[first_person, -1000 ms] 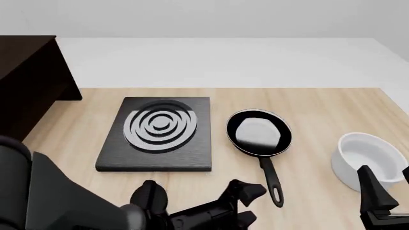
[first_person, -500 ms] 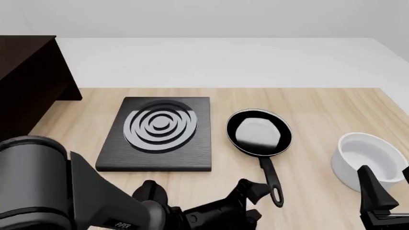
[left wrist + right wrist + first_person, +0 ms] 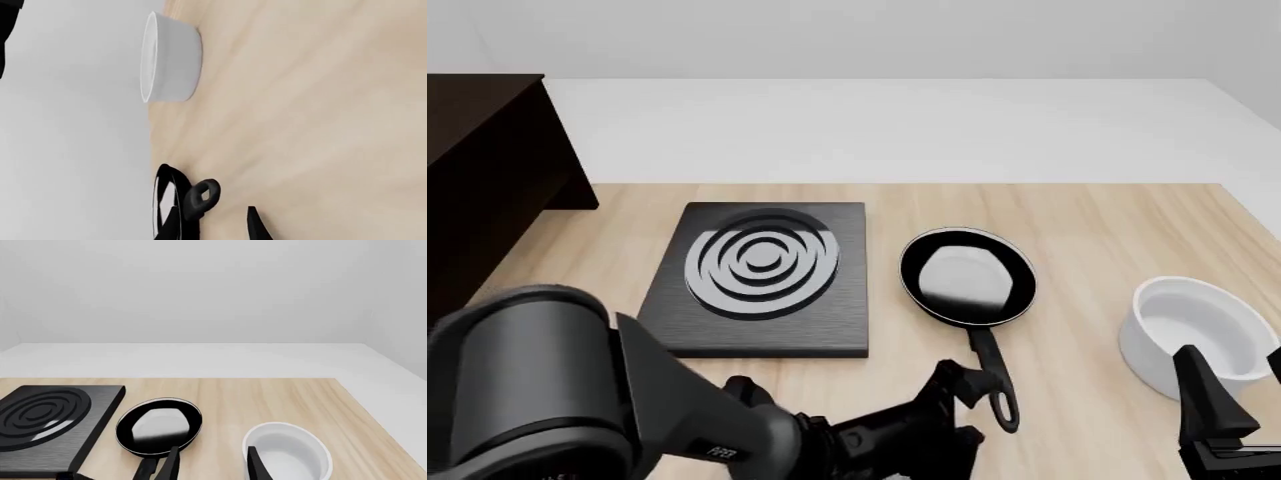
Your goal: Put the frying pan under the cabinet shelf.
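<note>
The frying pan (image 3: 968, 277) lies flat on the bench (image 3: 1094, 230), just right of the stove plate (image 3: 761, 280) and well apart from the cabinet shelf (image 3: 487, 170) at the far left. Its long axis runs from the round bowl back toward the arms, the handle (image 3: 989, 365) ending in a loop at the near end. The left claw (image 3: 868, 425) sits nearest, its spread fingers just beside that loop on its left; in the left wrist view the loop (image 3: 203, 196) sits between the fingertips. The right claw (image 3: 210, 465) hangs open near the white bowl (image 3: 1194, 330), farther from the handle, so the left arm looks better placed to grasp.
</note>
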Controlling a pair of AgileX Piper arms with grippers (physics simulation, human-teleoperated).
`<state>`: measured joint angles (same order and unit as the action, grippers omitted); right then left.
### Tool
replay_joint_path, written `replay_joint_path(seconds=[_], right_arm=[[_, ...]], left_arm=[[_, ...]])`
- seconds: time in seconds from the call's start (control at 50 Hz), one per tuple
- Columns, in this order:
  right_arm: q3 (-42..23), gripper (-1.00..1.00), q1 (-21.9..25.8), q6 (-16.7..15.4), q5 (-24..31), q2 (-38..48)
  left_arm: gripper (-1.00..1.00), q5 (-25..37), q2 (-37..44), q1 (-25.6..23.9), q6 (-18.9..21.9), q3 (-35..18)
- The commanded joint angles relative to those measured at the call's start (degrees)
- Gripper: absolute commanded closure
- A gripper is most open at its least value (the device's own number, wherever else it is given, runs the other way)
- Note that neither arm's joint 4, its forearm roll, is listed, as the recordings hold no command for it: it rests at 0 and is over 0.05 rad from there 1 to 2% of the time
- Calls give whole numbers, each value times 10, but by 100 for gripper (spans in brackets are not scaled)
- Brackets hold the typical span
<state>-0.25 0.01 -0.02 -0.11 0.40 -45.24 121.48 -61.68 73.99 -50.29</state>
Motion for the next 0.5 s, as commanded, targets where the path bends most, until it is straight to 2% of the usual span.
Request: replay_joint_path(seconds=[0.02, 0.5], right_arm=[[0, -100, 0, 0, 0, 0], [0, -100, 0, 0, 0, 0]], left_arm=[[-100, 15, 39, 14, 46, -36], [-100, 50, 76, 25, 62, -82]])
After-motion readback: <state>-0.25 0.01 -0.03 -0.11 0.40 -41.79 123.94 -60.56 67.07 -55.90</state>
